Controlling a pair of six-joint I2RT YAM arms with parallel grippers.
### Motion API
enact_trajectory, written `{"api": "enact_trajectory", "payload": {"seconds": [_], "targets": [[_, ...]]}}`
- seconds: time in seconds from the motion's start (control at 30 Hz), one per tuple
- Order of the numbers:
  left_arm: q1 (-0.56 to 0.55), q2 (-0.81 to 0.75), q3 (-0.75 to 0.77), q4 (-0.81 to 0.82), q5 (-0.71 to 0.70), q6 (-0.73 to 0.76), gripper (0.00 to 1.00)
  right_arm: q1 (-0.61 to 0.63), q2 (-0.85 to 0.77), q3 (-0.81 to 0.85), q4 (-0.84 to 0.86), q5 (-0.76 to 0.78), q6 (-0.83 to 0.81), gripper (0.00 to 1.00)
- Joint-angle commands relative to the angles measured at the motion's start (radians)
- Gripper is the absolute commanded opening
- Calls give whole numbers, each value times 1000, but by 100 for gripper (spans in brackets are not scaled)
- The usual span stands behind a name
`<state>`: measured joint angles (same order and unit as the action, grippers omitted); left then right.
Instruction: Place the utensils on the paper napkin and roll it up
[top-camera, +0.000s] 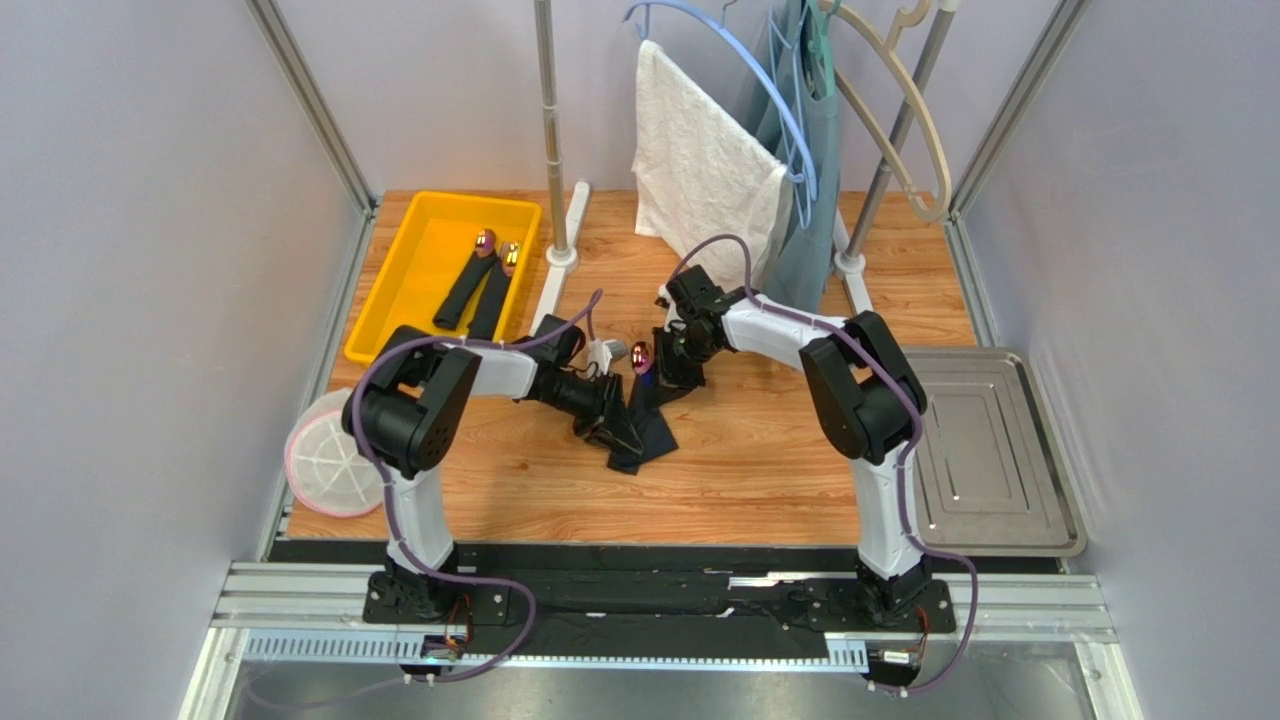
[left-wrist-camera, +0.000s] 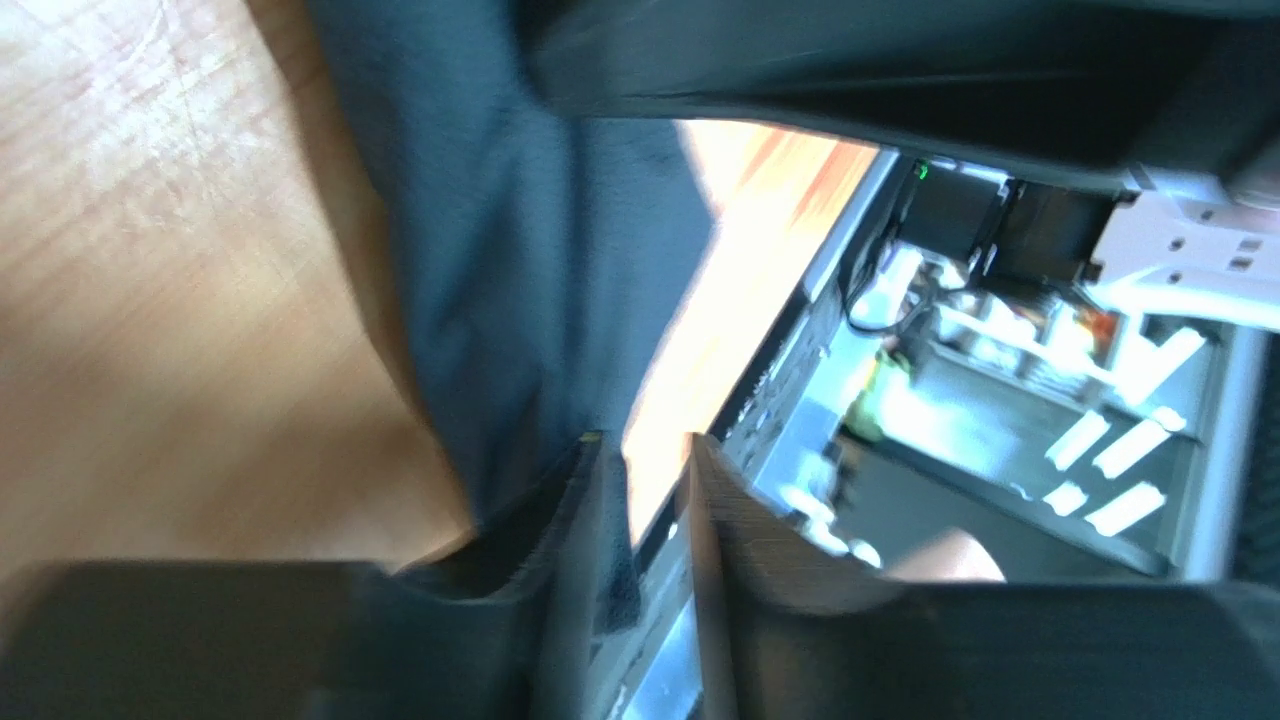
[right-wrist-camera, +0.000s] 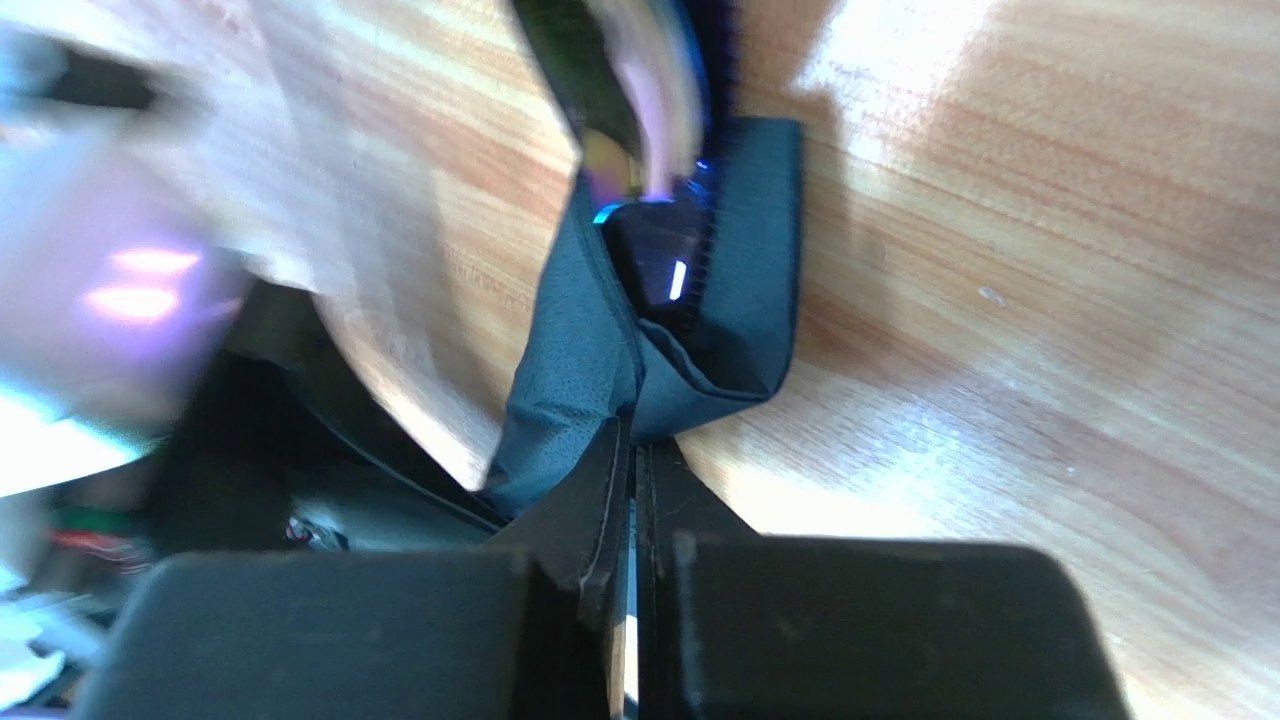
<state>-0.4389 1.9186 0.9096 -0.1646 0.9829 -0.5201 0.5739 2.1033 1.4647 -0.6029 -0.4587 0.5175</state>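
The black paper napkin (top-camera: 643, 432) lies crumpled and partly folded on the wooden table between my two grippers. A utensil with a shiny purple-gold head (top-camera: 642, 357) sticks out of its far end. My right gripper (top-camera: 672, 371) is shut on a fold of the napkin (right-wrist-camera: 601, 360), and the blurred utensil head (right-wrist-camera: 646, 113) and a blue glint show just beyond it. My left gripper (top-camera: 612, 428) is at the napkin's left edge. In the left wrist view its fingers (left-wrist-camera: 594, 525) stand a narrow gap apart with the napkin (left-wrist-camera: 511, 270) draped against the outer side of the left one.
A yellow bin (top-camera: 394, 285) at the back left holds two dark rolled bundles with shiny heads. A white round mesh piece (top-camera: 334, 458) lies at the left edge and a metal tray (top-camera: 984, 450) at the right. A white towel (top-camera: 699, 150) and a grey-blue garment (top-camera: 804, 195) hang behind.
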Motion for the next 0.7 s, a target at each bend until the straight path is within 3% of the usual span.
{"api": "enact_trajectory", "payload": {"seconds": [0.0,0.23,0.4,0.43,0.67], "targets": [[28,-185,14,-27,-95,84,43,-17,-48,-75,83,29,-97,0],[98,-404,31,-187,-141,198,69,-28,-121,-113,202,-40,-116,0],[181,-527,21,-184,-168,229,76,-29,-155,-109,210,-47,-143,0],[209,-542,20,-162,-171,230,99,-31,-158,-107,209,-47,-143,0],[249,-668,71,-161,-306,298,99,-32,-181,-86,187,-51,-177,0]]}}
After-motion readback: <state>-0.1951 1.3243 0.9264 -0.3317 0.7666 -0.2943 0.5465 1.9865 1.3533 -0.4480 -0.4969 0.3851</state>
